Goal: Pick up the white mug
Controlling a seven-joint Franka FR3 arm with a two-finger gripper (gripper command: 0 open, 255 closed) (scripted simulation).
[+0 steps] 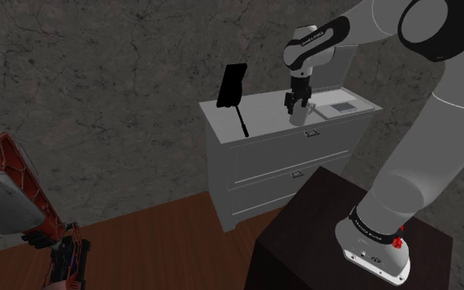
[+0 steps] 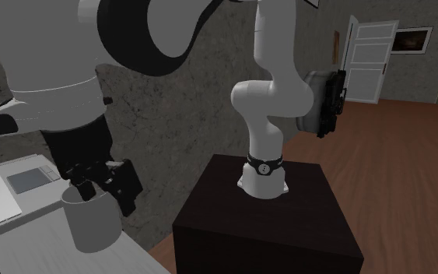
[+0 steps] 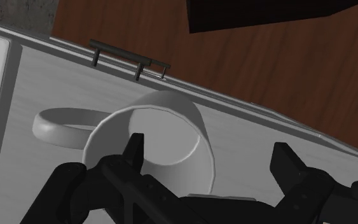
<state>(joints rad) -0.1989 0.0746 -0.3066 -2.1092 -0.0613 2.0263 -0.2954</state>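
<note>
Spread jaws straddle the mug (image 3: 171, 102) wall (rim partly hidden).

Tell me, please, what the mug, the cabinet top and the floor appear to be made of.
Mug: plain matte light grey, smooth, no gloss; ceramic is possible, but the look leaves it open. Cabinet top: pale, faintly streaked, perhaps painted wood. Floor: reddish-brown planks with grain, likely wood.
</note>
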